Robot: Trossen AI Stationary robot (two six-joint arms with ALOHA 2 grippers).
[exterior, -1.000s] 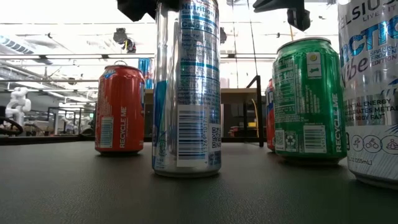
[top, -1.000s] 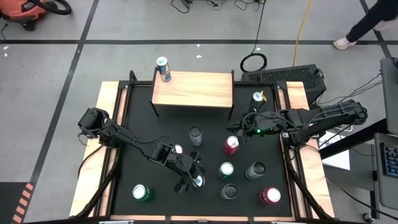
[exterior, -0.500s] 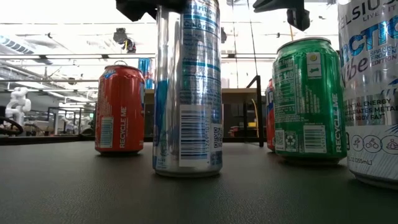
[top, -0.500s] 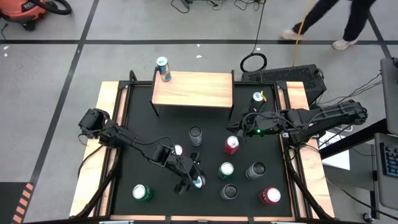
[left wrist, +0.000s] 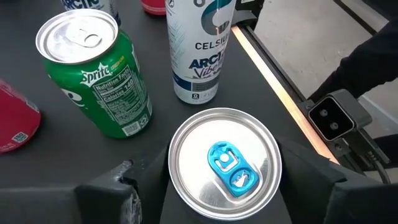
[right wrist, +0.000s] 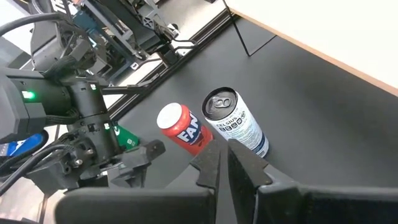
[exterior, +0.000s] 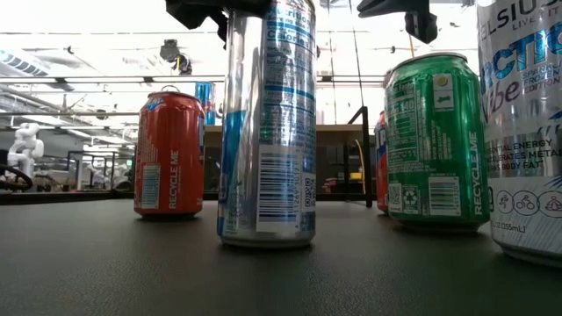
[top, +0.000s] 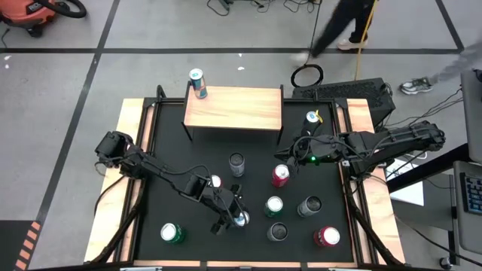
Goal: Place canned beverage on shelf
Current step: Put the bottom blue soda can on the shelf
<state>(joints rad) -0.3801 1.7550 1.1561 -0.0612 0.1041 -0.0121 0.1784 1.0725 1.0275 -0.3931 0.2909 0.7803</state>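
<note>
The green can (left wrist: 96,74) says Sprite. The white can (left wrist: 198,50) says Celsius Arctic Vibe. The red can (exterior: 169,154) says Recycle Me.

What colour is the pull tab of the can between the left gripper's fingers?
Blue, on a silver can lid; the left wrist view shows it best.

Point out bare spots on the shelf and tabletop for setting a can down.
The shelf is bare except for one can at its back-left corner. The tabletop is free between the shelf's left leg and the left arm. The front-right area is crowded with cans.
</note>
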